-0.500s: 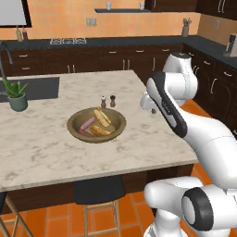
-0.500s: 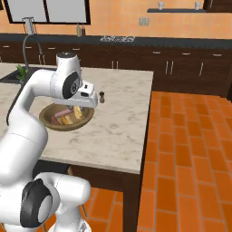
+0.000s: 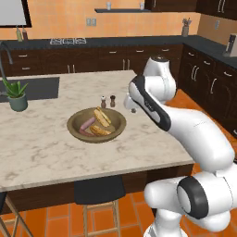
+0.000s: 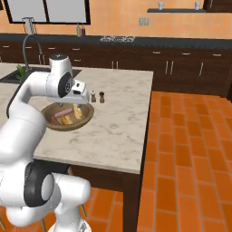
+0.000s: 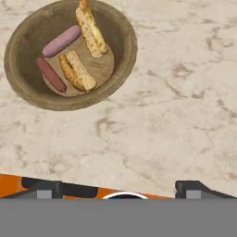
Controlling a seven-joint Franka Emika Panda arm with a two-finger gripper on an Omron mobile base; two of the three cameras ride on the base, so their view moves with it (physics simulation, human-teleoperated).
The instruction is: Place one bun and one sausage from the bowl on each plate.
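The wide brown bowl (image 3: 74, 121) sits mid-counter and holds two buns and two sausages. In the hand view the bowl (image 5: 121, 48) is at the upper left. One bun (image 5: 79, 71) lies at its centre and another bun (image 5: 92, 30) leans toward the far rim. A pinkish sausage (image 5: 61, 40) and a redder sausage (image 5: 51, 74) lie to their left. My gripper (image 5: 121, 189) hangs open and empty above bare marble, beside the bowl on the side of the counter's near edge. In the right base view the gripper (image 4: 79, 100) shows over the bowl's (image 4: 54, 124) far rim. The plates are out of view.
Salt and pepper shakers (image 3: 107, 101) stand just behind the bowl. A potted plant (image 3: 17, 95) and a sink (image 3: 34, 88) are at the counter's left. A stool (image 3: 99, 190) stands under the near edge. Bare marble spreads right of and in front of the bowl.
The arm has swung left, bringing the hand closer to the bowl. The bowl and what lies in it have not moved.
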